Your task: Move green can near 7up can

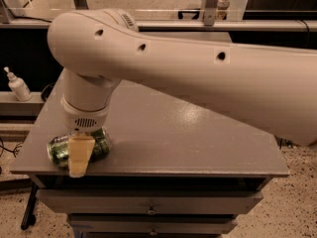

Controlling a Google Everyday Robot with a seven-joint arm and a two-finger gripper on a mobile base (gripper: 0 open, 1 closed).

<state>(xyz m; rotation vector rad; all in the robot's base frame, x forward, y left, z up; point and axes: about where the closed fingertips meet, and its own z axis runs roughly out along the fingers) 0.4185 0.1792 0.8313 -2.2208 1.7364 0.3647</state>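
Note:
The green can (pixel 101 144) lies on its side at the front left corner of the grey table (pixel 198 143), close to the front edge. It is dark green with mottled print and a silver end facing left. My gripper (pixel 80 153) hangs from the big white arm (pixel 198 68) and is down at the can, with its cream-coloured tip in front of the can's middle. The arm covers much of the table's back and right. The 7up can is not in view.
A white pump bottle (pixel 19 86) stands on a low ledge left of the table. Drawers (pixel 148 205) sit under the table's front edge. A metal rail and posts (pixel 213 14) run behind the table. Speckled floor shows at the right.

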